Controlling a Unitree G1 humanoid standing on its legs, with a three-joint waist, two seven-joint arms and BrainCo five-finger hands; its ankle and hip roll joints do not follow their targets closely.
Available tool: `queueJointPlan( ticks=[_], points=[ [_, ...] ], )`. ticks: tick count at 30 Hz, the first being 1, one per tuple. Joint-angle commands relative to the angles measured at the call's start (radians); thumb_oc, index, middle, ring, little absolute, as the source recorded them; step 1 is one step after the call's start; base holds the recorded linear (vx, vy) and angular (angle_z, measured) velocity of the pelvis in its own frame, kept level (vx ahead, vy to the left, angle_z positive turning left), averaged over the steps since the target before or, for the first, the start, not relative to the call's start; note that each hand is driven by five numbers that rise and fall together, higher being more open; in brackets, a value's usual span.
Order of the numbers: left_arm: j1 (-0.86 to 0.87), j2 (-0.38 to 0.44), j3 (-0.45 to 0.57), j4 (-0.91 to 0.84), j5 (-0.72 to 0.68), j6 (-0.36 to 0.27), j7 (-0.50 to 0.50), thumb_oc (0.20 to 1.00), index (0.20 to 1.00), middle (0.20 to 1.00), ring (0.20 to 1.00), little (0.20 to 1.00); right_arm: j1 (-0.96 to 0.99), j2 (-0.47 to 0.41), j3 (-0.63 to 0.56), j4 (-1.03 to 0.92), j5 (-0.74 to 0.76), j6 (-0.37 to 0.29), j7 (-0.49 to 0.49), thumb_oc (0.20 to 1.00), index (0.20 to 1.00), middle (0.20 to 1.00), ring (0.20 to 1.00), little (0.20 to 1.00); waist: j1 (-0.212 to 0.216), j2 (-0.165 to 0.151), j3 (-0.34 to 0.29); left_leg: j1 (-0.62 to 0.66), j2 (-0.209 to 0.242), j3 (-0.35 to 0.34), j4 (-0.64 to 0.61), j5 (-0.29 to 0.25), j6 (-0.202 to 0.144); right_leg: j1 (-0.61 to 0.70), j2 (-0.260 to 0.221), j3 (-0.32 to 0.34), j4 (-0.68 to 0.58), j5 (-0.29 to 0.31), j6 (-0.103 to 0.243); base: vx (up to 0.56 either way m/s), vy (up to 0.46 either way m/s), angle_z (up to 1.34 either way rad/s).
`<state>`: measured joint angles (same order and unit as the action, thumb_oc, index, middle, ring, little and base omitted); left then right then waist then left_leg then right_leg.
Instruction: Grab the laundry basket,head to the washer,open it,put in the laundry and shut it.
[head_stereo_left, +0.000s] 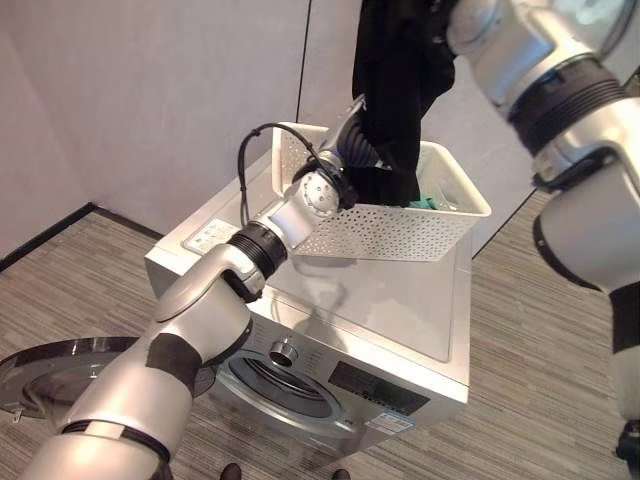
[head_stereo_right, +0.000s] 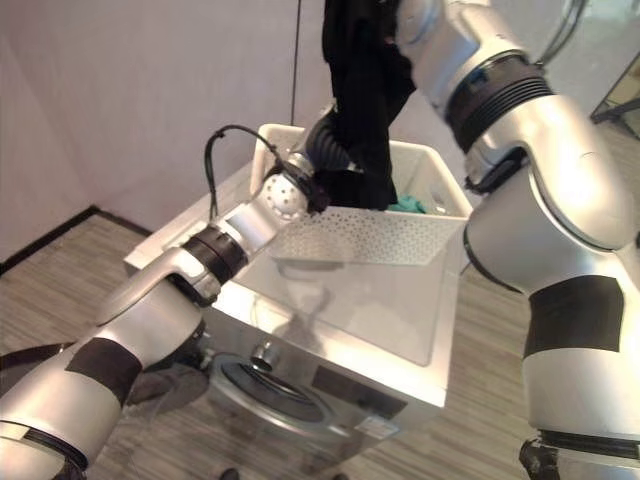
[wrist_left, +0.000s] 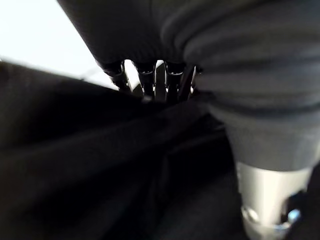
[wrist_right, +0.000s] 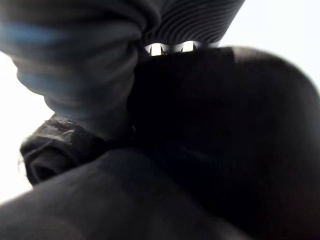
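Black garment (head_stereo_left: 395, 90) is hanging limp and floppy from the right hand (wrist_right: 75, 75), which is gripping its bunched top, left hand (wrist_left: 155, 82) buried in cloth, can't tell its grip.

Left arm stretched forward, left hand (wrist_left: 155, 85) buried, fingers apparently straight, right arm raised high, right hand (wrist_right: 170, 48) hidden

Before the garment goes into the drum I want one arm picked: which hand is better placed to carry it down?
Probably the right. The black garment hangs from up by the right arm, already partly lifted out of the basket. The left hand is buried in cloth above the basket. The washer's door is open.
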<state>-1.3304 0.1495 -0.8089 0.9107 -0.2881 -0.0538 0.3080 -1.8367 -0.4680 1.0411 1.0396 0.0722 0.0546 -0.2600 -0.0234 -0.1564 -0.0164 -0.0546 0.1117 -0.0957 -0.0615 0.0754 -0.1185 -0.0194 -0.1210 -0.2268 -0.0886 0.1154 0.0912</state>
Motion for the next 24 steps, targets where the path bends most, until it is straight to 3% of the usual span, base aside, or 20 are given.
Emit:
queueJointPlan(
  ticks=[1,2,7,20,21,23,24],
  points=[
    [-0.12,-0.015,0.051,0.082,-0.175,-0.098,-0.005,0.432,0.432,0.432,0.432,0.432,-0.188,0.003,-0.031,0.098,0.072,-0.038,-0.072,0.2,0.2,0.2,0.2,0.2,-0.003,0.022,-0.01,0.095,0.021,0.054,-0.016,-0.148,0.023,0.082,-0.022,-0.014,0.001,-0.147,0.044,0.05,-0.012,-0.03],
    [-0.103,-0.02,0.064,0.085,-0.189,-0.099,-0.001,0.2,0.2,0.2,0.2,0.2,-0.186,0.007,-0.04,0.093,0.07,-0.042,-0.079,0.2,0.2,0.2,0.2,0.2,-0.009,0.024,-0.012,0.101,0.021,0.059,-0.017,-0.148,0.023,0.082,-0.022,-0.008,0.001,-0.147,0.044,0.05,-0.01,-0.13],
    [-0.071,-0.029,0.09,0.09,-0.229,-0.11,0.005,0.2,0.2,0.2,0.2,0.2,-0.183,0.011,-0.039,0.085,0.069,-0.041,-0.077,0.2,0.2,0.2,0.2,0.2,-0.02,0.026,-0.015,0.112,0.023,0.073,-0.021,-0.148,0.022,0.08,-0.019,0.007,0.001,-0.145,0.044,0.02,-0.01,-0.25],
    [0.01,0.053,0.158,0.013,-0.226,-0.155,0.023,0.2,0.2,0.2,0.2,0.2,-0.12,-0.029,-0.118,0.032,0.136,-0.099,-0.097,0.2,0.2,0.2,0.2,0.2,-0.036,0.034,-0.015,0.131,0.028,0.107,-0.026,-0.148,0.02,0.079,-0.015,0.029,0.001,-0.144,0.043,0.01,-0.01,-0.09],
    [0.005,0.063,0.16,0.01,-0.227,-0.161,0.024,0.2,0.2,0.2,0.2,0.2,-0.11,-0.034,-0.126,0.019,0.16,-0.109,-0.095,0.539,0.539,0.539,0.539,0.539,-0.037,0.036,-0.015,0.133,0.028,0.108,-0.026,-0.147,0.02,0.079,-0.015,0.029,0.001,-0.143,0.044,0.0,-0.007,-0.09],
    [0.003,0.07,0.162,0.01,-0.227,-0.162,0.025,0.2,0.2,0.2,0.2,0.2,-0.102,-0.037,-0.131,0.015,0.173,-0.114,-0.088,1.0,1.0,1.0,1.0,1.0,-0.037,0.036,-0.015,0.134,0.028,0.111,-0.026,-0.148,0.02,0.079,-0.015,0.03,0.001,-0.143,0.044,0.0,-0.003,-0.05],
    [0.0,0.078,0.166,0.01,-0.227,-0.163,0.025,0.2,0.2,0.2,0.2,0.2,-0.092,-0.038,-0.136,0.008,0.206,-0.122,-0.072,1.0,1.0,1.0,1.0,1.0,-0.038,0.037,-0.015,0.135,0.029,0.115,-0.026,-0.148,0.02,0.079,-0.015,0.032,0.001,-0.141,0.045,0.0,0.0,0.0]
  ],
)
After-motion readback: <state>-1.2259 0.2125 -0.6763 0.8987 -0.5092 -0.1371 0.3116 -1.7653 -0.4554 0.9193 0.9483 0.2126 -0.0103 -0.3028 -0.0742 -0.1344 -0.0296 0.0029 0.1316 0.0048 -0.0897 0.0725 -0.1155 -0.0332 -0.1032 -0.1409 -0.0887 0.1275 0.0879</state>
